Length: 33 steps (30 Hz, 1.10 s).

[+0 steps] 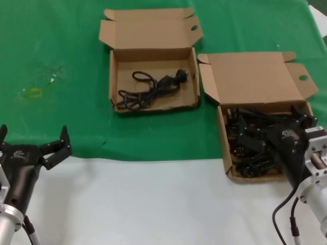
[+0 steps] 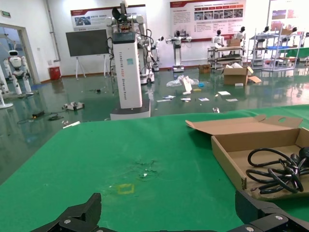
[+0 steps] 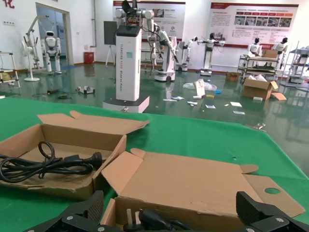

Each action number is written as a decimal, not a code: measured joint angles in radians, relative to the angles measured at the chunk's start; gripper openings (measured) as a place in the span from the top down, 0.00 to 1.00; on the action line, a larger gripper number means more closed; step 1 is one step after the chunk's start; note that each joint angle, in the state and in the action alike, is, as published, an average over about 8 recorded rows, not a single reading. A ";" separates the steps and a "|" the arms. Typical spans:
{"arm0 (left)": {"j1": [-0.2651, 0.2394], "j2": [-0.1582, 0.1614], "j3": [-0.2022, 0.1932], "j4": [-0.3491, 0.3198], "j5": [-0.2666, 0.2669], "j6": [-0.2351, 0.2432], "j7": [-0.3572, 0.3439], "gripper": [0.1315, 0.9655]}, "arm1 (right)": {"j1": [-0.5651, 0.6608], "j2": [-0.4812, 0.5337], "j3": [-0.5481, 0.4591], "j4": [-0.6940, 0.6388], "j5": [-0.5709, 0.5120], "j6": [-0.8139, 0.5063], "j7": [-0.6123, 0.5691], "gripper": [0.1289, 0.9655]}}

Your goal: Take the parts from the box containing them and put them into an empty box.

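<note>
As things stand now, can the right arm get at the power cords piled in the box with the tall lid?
Probably yes. The right pincer hangs open directly over the piled power cords, the box has its lid folded back, and nothing lies between them.

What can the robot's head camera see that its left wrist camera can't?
Of the two, only the head view shows the brown cardboard box crammed with black power cords, the right gripper reaching into it, and the white table front.

Of the two, only the left wrist view shows the hall behind: a tall white robot stand and wall posters.

Both show the green table cover, the brown cardboard box with the short lid holding one coiled black power cord, and the left gripper with fingers open.
</note>
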 joint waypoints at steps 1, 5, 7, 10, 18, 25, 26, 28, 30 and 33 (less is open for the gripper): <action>0.000 0.000 0.000 0.000 0.000 0.000 0.000 0.00 | 0.000 0.000 0.000 0.000 0.000 0.000 0.000 0.00; 0.000 0.000 0.000 0.000 0.000 0.000 0.000 0.00 | 0.000 0.000 0.000 0.000 0.000 0.000 0.000 0.00; 0.000 0.000 0.000 0.000 0.000 0.000 0.000 0.00 | 0.000 0.000 0.000 0.000 0.000 0.000 0.000 0.00; 0.000 0.000 0.000 0.000 0.000 0.000 0.000 0.00 | 0.000 0.000 0.000 0.000 0.000 0.000 0.000 0.00; 0.000 0.000 0.000 0.000 0.000 0.000 0.000 0.00 | 0.000 0.000 0.000 0.000 0.000 0.000 0.000 0.00; 0.000 0.000 0.000 0.000 0.000 0.000 0.000 0.00 | 0.000 0.000 0.000 0.000 0.000 0.000 0.000 0.00; 0.000 0.000 0.000 0.000 0.000 0.000 0.000 0.00 | 0.000 0.000 0.000 0.000 0.000 0.000 0.000 0.00; 0.000 0.000 0.000 0.000 0.000 0.000 0.000 0.00 | 0.000 0.000 0.000 0.000 0.000 0.000 0.000 0.00; 0.000 0.000 0.000 0.000 0.000 0.000 0.000 0.00 | 0.000 0.000 0.000 0.000 0.000 0.000 0.000 0.00; 0.000 0.000 0.000 0.000 0.000 0.000 0.000 0.00 | 0.000 0.000 0.000 0.000 0.000 0.000 0.000 0.00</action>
